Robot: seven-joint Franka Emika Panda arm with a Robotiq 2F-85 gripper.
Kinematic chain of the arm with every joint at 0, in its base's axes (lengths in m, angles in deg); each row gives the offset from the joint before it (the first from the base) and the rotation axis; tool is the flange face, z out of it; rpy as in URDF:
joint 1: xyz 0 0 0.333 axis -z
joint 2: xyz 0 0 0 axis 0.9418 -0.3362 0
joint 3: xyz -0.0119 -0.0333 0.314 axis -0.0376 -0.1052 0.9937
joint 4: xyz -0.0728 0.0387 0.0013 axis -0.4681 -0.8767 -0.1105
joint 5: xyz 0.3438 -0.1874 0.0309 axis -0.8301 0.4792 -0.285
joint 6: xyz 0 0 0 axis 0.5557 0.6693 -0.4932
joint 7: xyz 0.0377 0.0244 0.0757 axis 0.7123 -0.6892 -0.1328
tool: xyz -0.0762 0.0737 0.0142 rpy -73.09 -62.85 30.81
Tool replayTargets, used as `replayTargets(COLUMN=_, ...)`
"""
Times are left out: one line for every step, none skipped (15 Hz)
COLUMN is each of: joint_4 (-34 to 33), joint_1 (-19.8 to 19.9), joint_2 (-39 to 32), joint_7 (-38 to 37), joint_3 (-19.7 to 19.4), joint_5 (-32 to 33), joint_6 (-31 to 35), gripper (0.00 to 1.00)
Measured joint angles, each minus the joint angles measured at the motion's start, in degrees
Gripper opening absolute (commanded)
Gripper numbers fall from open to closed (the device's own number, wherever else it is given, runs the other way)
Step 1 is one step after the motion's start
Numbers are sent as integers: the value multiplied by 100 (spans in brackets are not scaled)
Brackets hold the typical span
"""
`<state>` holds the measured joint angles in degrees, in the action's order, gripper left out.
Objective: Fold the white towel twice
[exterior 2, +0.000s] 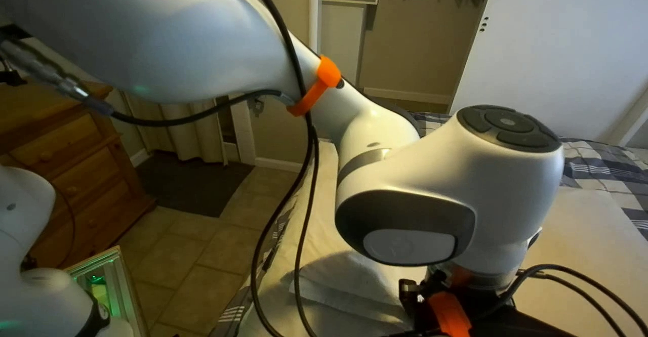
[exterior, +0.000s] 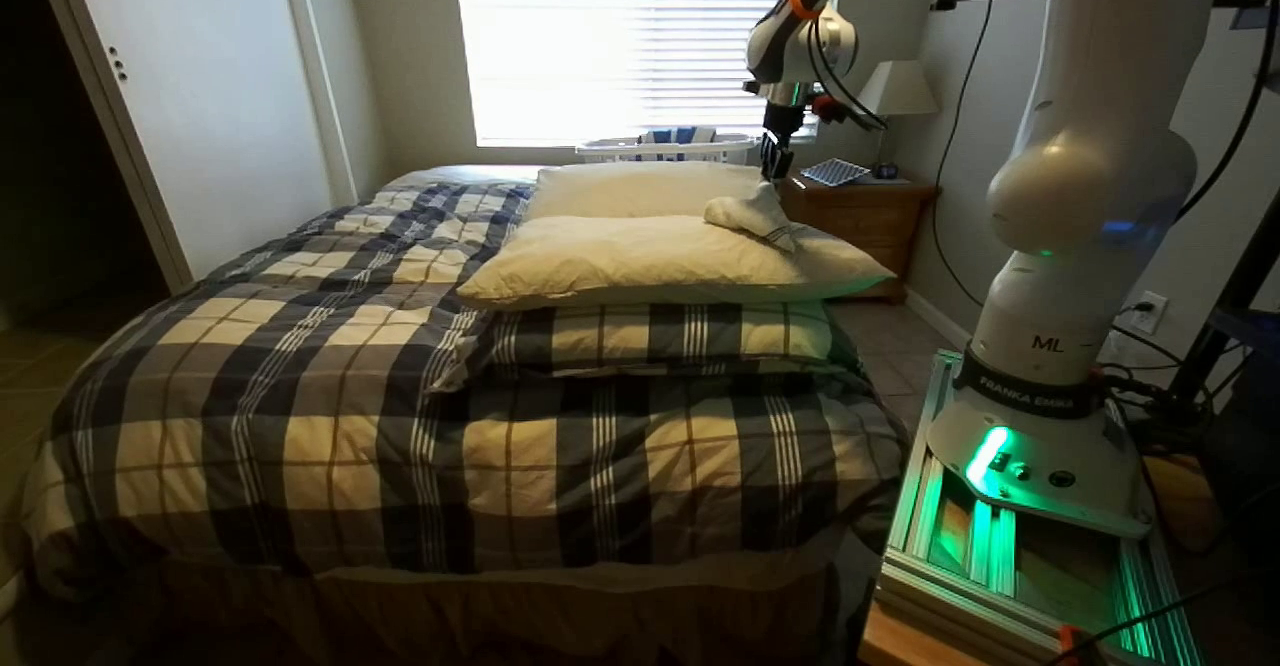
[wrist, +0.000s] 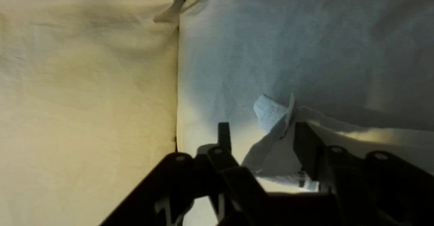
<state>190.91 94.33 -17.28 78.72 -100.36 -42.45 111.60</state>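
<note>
White towel (exterior: 745,214) lies rumpled on R half of the near pillow (exterior: 600,261), which rests on a plaid pillow (exterior: 660,336); far pillow (exterior: 640,191) sits just beyond. Edges, per wrist view: small corner pokes up, long thin edge runs off R, hem w/ dark marks shows low, by the R finger. Gap btwn the 2 pale pillows is well L of it in that view.

Room: most is to the L, where near pillow's top stretches out, then the plaid bedspread (exterior: 300,366). R side's tighter: pillow's R corner comes close to bed's R edge, w/ wooden nightstand (exterior: 865,221) & lamp (exterior: 897,91) far R, robot base (exterior: 1040,446) near R.

Gripper (wrist: 262,134) points down right over the towel, fingers (wrist: 223,134) well apart, dark & a bit blurry. Folded bit of cloth shows in the gap btwn them; R finger hides part of the towel. In an exterior view the tips are right at towel's top; can't tell if they touch.
</note>
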Motion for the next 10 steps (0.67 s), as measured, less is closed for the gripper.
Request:
replayTargets(joint_4=-46, joint_1=12, joint_2=1, joint_7=0, joint_3=-24, joint_5=83, joint_6=9, gripper=91)
replayTargets(joint_4=-91, joint_1=25, joint_2=3, joint_7=0, joint_3=-42, joint_5=150, joint_6=28, gripper=97)
replayTargets(joint_4=-142, joint_1=37, joint_2=5, joint_7=0, joint_3=-50, joint_5=189, joint_6=31, gripper=100)
replayTargets(joint_4=-200, joint_1=47, joint_2=8, joint_7=0, joint_3=-51, joint_5=196, joint_6=31, gripper=100)
replayTargets(joint_4=-253, joint_1=48, joint_2=13, joint_7=0, joint_3=-50, joint_5=196, joint_6=27, gripper=100)
replayTargets(joint_4=-309, joint_1=46, joint_2=27, joint_7=-13, joint_3=-37, joint_5=193, joint_6=-16, gripper=100)
replayTargets(joint_4=-364, joint_1=37, joint_2=53, joint_7=-79, joint_3=-16, joint_5=192, joint_6=-116, gripper=100)
replayTargets(joint_4=-424, joint_1=21, joint_2=91, joint_7=-169, joint_3=12, joint_5=185, joint_6=-259, gripper=100)
replayTargets(joint_4=-492, joint_1=-9, joint_2=130, joint_7=-302, joint_3=38, joint_5=184, joint_6=-440, gripper=100)
replayTargets(joint_4=-564, joint_1=-53, joint_2=166, joint_7=-490, joint_3=63, joint_5=184, joint_6=-645, gripper=100)
